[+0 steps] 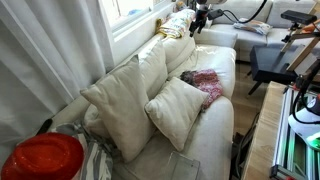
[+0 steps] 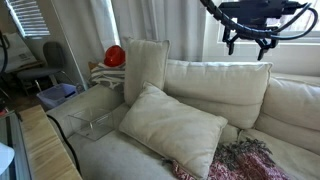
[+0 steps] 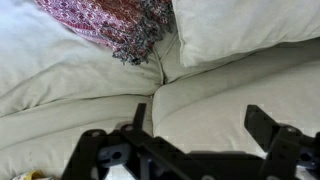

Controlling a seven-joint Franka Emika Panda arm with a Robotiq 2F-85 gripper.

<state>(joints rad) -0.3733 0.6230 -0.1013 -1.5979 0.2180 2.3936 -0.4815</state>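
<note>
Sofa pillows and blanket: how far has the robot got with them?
Looks done: the pillow rests propped against the back of the sofa, apart from the gripper. In hand: nothing; the gripper hangs open and empty above the sofa. Possibly left: the blanket lies crumpled on the seat beside the pillow, with a corner of the pillow over it.

**Q:** any text, logos or nums readable anywhere?

**A:** nope, nothing legible tbh. Checked sofa [image 2: 215, 85], pillow [image 2: 180, 128], throw [image 3: 105, 20] and the red thing [image 1: 42, 158]. No print or tags that I can make out.
</note>
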